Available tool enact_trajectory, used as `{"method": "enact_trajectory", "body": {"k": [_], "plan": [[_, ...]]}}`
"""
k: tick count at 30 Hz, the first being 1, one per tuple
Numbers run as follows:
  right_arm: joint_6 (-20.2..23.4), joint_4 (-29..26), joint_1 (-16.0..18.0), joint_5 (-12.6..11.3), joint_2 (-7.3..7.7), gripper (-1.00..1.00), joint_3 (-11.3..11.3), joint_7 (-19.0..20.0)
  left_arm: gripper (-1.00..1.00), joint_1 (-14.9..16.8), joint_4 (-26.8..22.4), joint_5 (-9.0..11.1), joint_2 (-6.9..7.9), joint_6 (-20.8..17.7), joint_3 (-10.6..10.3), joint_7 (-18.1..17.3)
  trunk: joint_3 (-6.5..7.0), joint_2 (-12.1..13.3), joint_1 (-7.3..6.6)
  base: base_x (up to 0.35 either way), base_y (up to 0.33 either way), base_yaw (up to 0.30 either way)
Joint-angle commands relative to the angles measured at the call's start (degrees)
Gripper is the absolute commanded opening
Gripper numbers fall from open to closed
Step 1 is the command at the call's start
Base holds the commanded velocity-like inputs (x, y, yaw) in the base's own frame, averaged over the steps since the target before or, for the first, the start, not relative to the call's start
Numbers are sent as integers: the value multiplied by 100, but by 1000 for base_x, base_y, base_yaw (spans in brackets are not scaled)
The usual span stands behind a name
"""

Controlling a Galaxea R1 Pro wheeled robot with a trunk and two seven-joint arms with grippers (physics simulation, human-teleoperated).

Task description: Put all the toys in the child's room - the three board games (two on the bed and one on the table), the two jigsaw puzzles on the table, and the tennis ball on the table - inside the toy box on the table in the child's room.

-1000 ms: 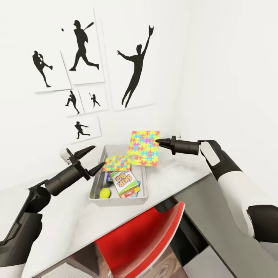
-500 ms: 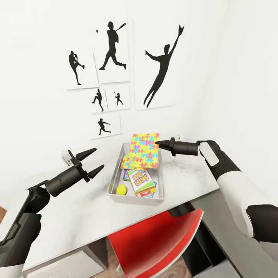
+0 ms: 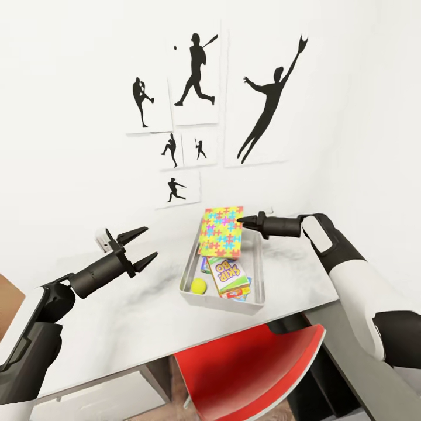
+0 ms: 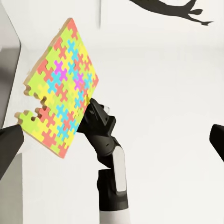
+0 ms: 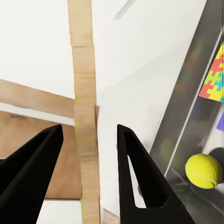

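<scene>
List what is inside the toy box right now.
Inside the toy box: a tennis ball, a Skip-Bo game box lying on other boxes, mostly hidden. A jigsaw puzzle, held by the right pincer, tilts over the far end, covering what lies there.

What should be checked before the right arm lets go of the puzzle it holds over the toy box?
1. right gripper jaws shut on the jigsaw puzzle: ok.
2. Puzzle above the toy box: ok, hanging tilted over its far end.
3. tennis ball inside the box: ok.
4. board game inside the box: ok; whether all three are in, cannot tell.
5. left gripper open and apart from the box: ok.
</scene>
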State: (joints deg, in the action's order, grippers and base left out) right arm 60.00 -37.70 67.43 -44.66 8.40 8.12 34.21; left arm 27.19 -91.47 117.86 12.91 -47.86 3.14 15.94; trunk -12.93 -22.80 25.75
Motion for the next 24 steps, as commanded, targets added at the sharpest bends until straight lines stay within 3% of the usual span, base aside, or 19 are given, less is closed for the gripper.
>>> {"method": "enact_trajectory", "body": {"k": [1, 12, 24], "plan": [[0, 10, 8, 37, 5, -100, 12, 33, 100, 6, -3, 60, 0, -14, 5, 62, -11, -12, 3, 0, 0, 43], [0, 445, 70, -4, -15, -100, -50, -568, 100, 6, -2, 60, 1, -16, 2, 65, -11, -12, 3, 0, 0, 16], [0, 632, 241, -11, -244, -100, -291, -922, 100, 6, -5, 55, 1, -21, 2, 59, -11, -12, 3, 0, 0, 2]]}}
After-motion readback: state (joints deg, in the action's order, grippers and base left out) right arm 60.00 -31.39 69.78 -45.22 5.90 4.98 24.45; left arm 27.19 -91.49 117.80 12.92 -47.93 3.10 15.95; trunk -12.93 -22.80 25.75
